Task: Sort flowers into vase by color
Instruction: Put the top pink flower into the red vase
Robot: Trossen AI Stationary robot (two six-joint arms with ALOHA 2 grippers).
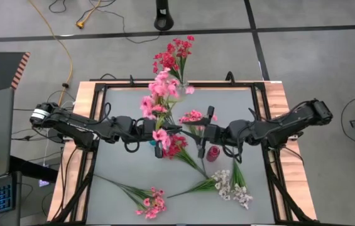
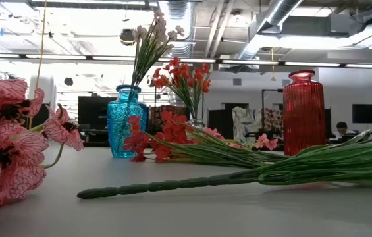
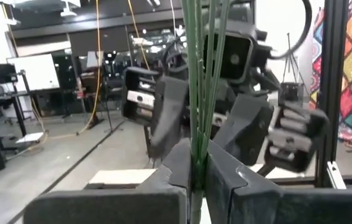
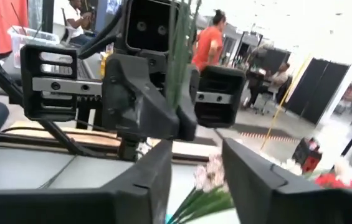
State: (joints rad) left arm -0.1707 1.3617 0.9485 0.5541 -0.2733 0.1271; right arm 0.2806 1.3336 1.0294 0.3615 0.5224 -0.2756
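My left gripper (image 3: 197,177) had its fingers clamped on the green stems of a pink sprig (image 1: 162,135), held above the middle of the bench (image 1: 127,107), while the right gripper (image 4: 195,168) faced it with fingers apart and nothing between them; I read that as a handover, left side carrying the weight. The wrist views showed the pinch and the gap, whereas only the high view showed the loose sprigs (image 1: 149,199) lying near the front, and the low view best showed the blue vase (image 2: 125,120) and red vase (image 2: 302,113).
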